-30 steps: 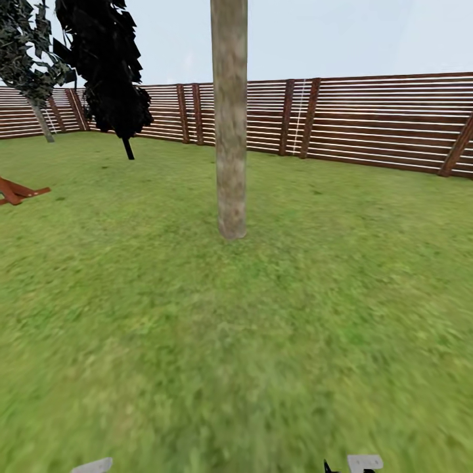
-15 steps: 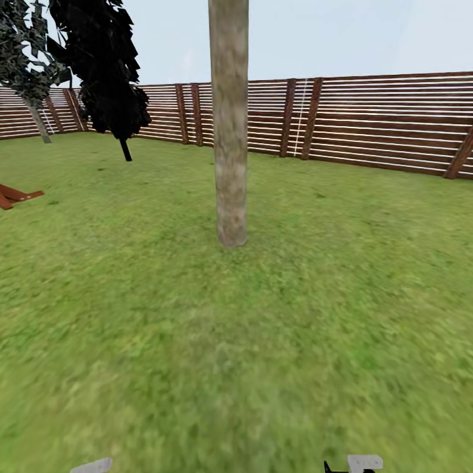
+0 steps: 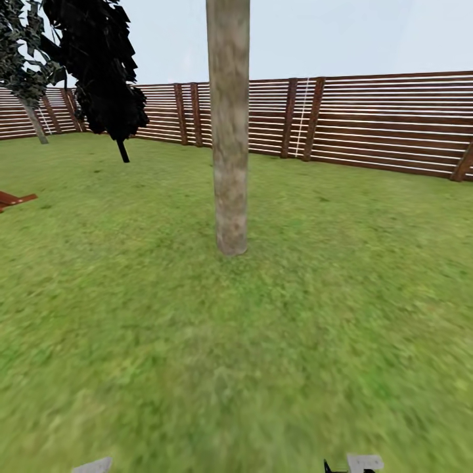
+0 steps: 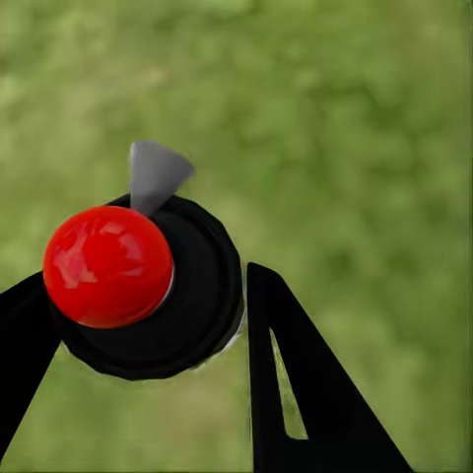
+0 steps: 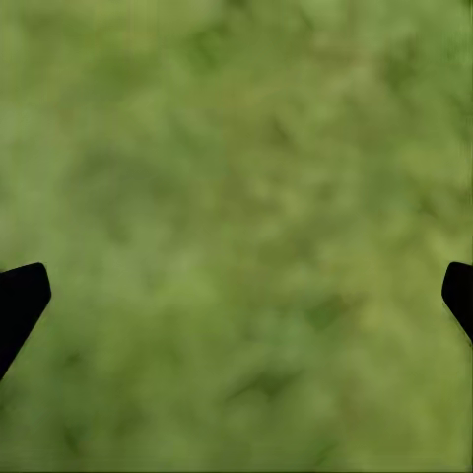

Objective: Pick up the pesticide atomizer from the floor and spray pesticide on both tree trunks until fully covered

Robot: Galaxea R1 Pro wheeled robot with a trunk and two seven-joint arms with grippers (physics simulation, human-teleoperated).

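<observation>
Left wrist view showed the left end effector (image 4: 148,325) clamped round the pesticide atomizer (image 4: 143,286), rigid, likely slick, best held below its red cap, well short of the tree trunk (image 3: 228,131); right end effector (image 5: 236,296) gaped empty.

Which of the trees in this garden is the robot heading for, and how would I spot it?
Start from the brown slatted fence across the back of the lawn. In front of it, mid-lawn, stands one thick tree trunk. It is a bare, mottled beige-grey column, unlike the thin-trunked, dark-leaved trees further left by the fence.
</observation>
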